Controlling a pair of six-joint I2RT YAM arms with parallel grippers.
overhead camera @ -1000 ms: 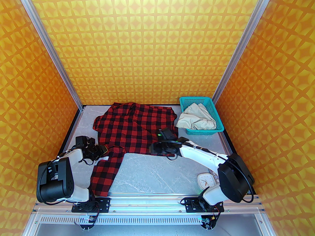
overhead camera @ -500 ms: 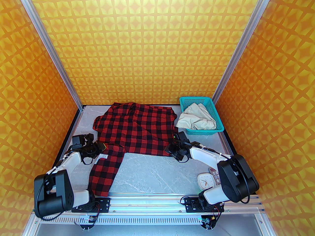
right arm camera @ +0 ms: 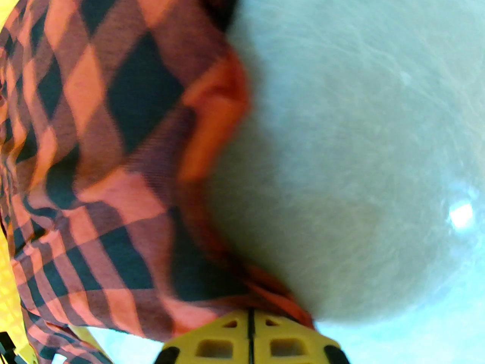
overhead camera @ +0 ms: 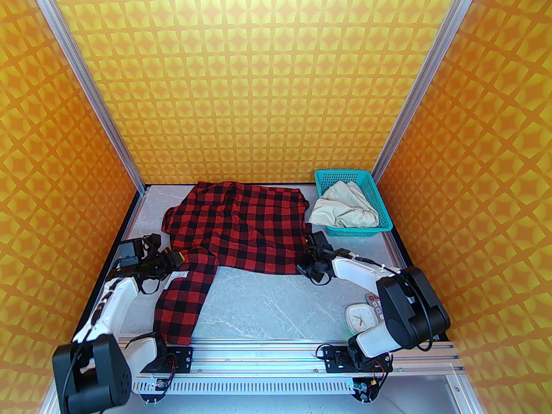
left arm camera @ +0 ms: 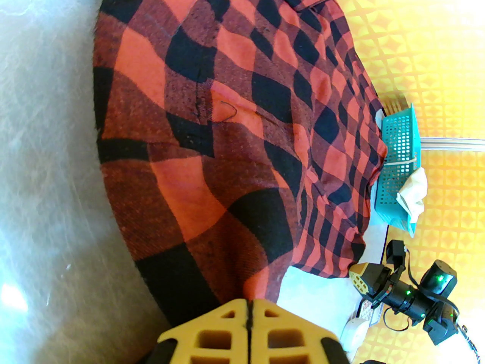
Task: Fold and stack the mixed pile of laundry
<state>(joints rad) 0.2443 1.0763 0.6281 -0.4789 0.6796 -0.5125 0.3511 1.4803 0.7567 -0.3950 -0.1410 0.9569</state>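
While the checked shirt (overhead camera: 241,227) lies spread at the centre, the left gripper (overhead camera: 177,257) is clamped on its 8 o'clock sleeve edge and the right gripper (overhead camera: 302,268) on its 4 o'clock hem. Cream trousers (overhead camera: 345,211) sit in the teal basket (overhead camera: 340,172) at 2 o'clock.

Shirt (overhead camera: 241,227): red-black check, small white patch by sleeve.
Trousers (overhead camera: 345,211): plain cream.
Basket (overhead camera: 381,205): teal mesh.
Table (overhead camera: 276,300): pale grey, faint marble veins.
Walls (overhead camera: 258,80): orange with yellow four-point star pattern.
Arms (overhead camera: 358,270): white shells, black joints.
Fingers (left arm camera: 227,324): tan-yellow.
Clock (overhead camera: 358,317): white face, dark hands.
Posts (overhead camera: 85,80): silver-grey.
Rail (overhead camera: 267,347): silver, black brackets.
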